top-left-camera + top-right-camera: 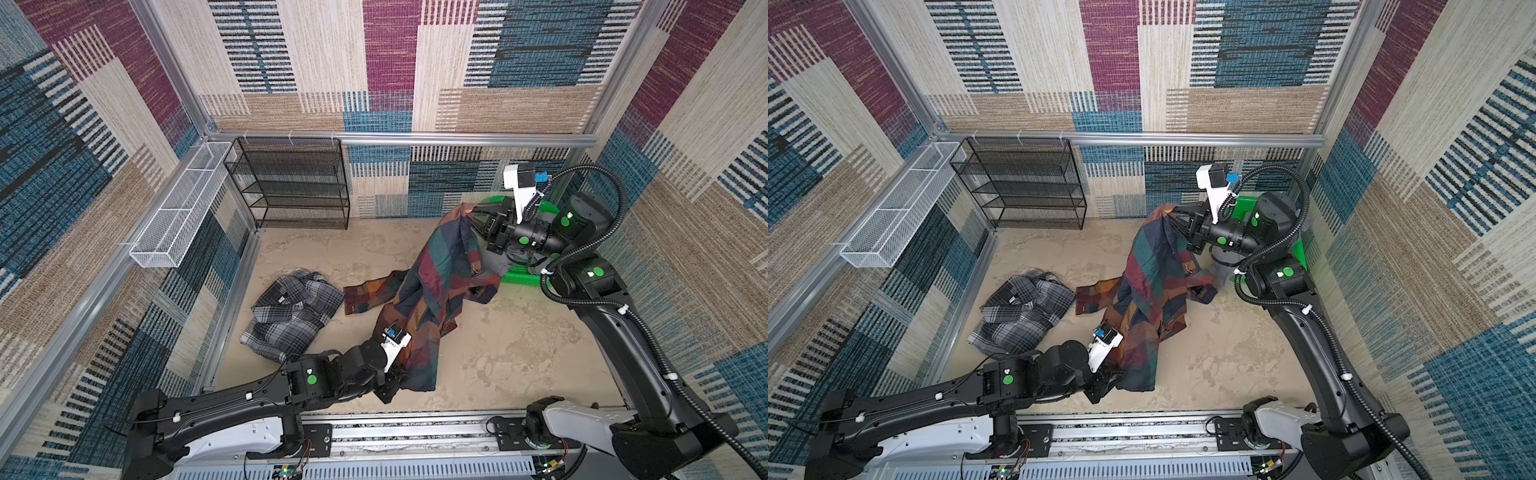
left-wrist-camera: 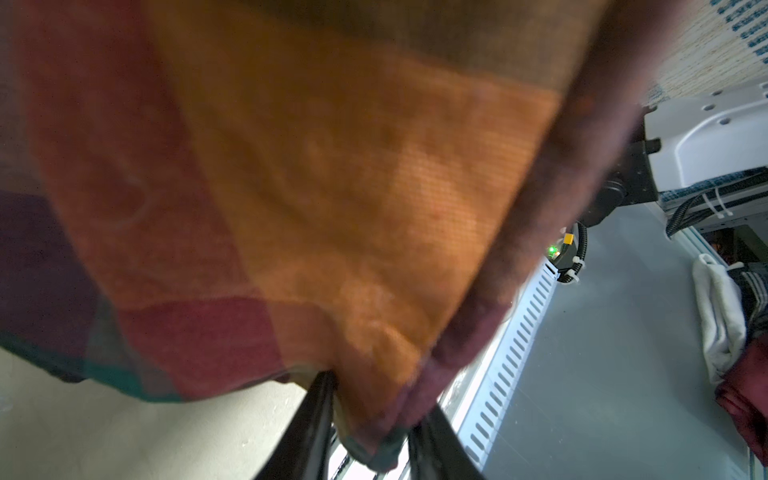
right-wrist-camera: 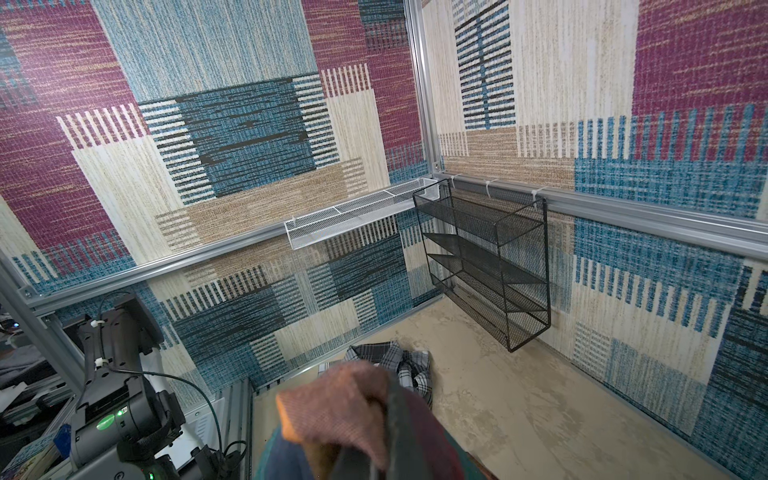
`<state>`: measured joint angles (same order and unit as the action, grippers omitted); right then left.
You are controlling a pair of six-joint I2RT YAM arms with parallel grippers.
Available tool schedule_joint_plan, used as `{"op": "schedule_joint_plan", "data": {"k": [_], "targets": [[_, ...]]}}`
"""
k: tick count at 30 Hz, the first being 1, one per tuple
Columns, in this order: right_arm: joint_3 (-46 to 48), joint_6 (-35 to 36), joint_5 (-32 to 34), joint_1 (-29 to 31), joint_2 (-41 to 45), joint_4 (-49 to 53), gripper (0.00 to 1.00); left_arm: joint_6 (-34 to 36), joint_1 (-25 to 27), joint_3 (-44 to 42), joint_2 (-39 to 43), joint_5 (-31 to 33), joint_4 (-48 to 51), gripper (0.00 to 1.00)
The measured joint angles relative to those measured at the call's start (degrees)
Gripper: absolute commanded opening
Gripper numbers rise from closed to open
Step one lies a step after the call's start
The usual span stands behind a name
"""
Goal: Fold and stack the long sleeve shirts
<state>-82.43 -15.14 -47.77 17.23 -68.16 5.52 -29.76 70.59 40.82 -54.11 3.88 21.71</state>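
Pinching one colourful shirt (image 1: pixel 436 270), two jaws; one grey shirt (image 1: pixel 291 316) lies.

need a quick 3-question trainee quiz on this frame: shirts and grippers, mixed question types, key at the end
1. True or false: the grey shirt is already folded flat.
2. Fill in: the cloth between the fingers of the left gripper belongs to the ____ shirt.
3. What holds the highest point of the colourful shirt? A) left gripper B) right gripper C) neither

Key
1. False: it lies crumpled on the table.
2. Colourful.
3. B.
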Motion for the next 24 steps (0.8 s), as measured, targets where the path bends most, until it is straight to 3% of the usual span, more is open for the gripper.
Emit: {"op": "schedule_joint_plan", "data": {"k": [2,4,9,12,17,24], "targets": [[0.00,0.02,0.00,0.00,0.35,-0.13,0.00,0.00,-0.39,0.00,-0.24,-0.26,-0.02,0.15],[0.00,0.02,0.00,0.00,0.68,-0.15,0.00,0.02,-1.16,0.00,-0.04,-1.22,-0.11,0.00],[0.00,0.31,1.81,0.00,1.68,-0.09,0.00,1.75,-4.55,2.25,3.04,-1.11,3.50,0.00],[-0.07,1.46,5.03,0.00,3.34,-0.07,0.00,6.03,-9.40,9.44,7.06,2.10,10.45,0.00],[-1.09,3.74,11.13,0.00,6.05,-1.64,0.00,18.62,-21.86,25.00,8.50,10.58,20.17,0.00],[-11.10,7.13,15.19,0.00,4.09,-2.56,0.00,37.07,-27.82,38.99,0.92,20.83,20.24,0.00]]}}
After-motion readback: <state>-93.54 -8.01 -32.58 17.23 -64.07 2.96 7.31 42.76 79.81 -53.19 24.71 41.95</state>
